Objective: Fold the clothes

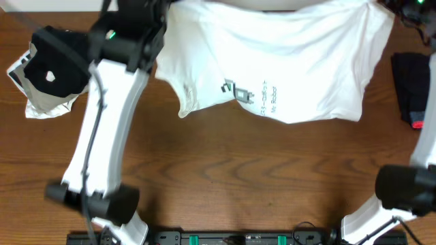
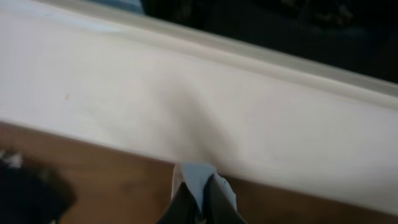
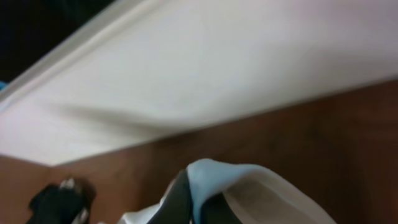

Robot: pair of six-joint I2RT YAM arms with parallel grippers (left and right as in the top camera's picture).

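The white T-shirt (image 1: pixel 286 61) hangs in the air above the far side of the table (image 1: pixel 225 170). The left gripper (image 2: pixel 198 182) and right gripper (image 3: pixel 196 186) each pinch a bit of its cloth, jaws closed. To fold well, both should likely travel together, holding that edge taut and level.

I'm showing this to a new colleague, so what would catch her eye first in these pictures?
The big white T-shirt with black print hangs in the air over the far side of the wooden table. The left gripper and the right gripper are each pinched shut on a bit of its white cloth. A black garment lies at the left edge, a red-trimmed one at the right.
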